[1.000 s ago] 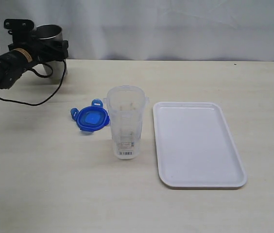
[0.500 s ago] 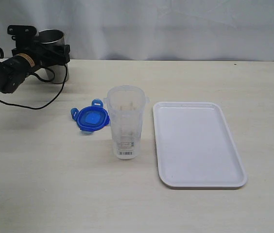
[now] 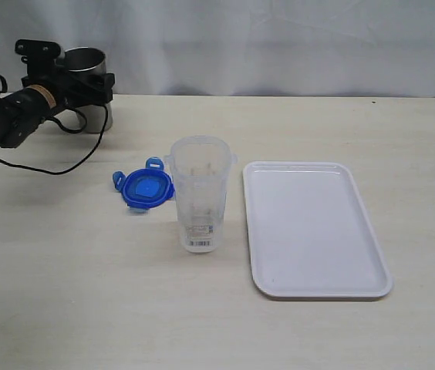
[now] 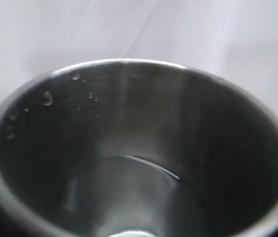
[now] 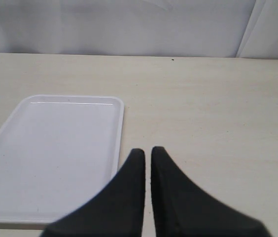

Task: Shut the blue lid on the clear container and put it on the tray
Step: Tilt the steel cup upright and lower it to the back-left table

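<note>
Blue lid [image 3: 146, 189] lies unfitted just beside the upright clear container [image 3: 199, 196] at mid-desk [image 3: 86, 308], the tray [image 3: 318, 165] bare toward the right edge, so no step is yet done; left gripper [image 3: 69, 81] at the far-left corner has wide fingers flanking a steel cup [image 3: 86, 58], grip uncertain, and right gripper [image 5: 146, 150] is pinched closed, empty.

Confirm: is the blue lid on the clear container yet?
Off. The blue lid lies flat on the table beside the upright clear container, whose mouth stands uncovered.
</note>
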Tool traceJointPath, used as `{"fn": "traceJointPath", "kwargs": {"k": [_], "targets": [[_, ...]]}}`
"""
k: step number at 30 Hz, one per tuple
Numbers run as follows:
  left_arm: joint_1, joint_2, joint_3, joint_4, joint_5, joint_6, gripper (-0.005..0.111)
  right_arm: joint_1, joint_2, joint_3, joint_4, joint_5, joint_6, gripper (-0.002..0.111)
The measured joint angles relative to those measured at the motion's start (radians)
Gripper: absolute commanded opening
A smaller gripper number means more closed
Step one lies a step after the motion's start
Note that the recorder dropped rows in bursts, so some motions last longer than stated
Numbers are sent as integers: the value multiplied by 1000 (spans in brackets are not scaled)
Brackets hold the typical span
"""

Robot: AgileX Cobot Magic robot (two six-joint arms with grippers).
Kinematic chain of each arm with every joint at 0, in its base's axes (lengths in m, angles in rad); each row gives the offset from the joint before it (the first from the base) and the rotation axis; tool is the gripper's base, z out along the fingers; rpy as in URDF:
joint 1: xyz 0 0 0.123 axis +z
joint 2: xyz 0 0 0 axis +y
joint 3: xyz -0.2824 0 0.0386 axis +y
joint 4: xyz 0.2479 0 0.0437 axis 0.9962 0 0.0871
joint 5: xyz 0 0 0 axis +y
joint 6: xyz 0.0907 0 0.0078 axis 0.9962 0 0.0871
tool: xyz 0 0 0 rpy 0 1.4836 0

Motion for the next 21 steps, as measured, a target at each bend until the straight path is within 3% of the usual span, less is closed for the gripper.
{"fn": "traceJointPath", "kwargs": {"k": [3, 14, 21], "targets": [[0, -5, 0, 59, 3, -42, 66, 0, 0, 0, 0, 0, 0, 5], [0, -19, -3, 136, 35, -85, 67, 0, 0, 0, 0, 0, 0, 5], [0, -23, -6, 154, 56, -94, 84, 0, 0, 0, 0, 0, 0, 5]]}}
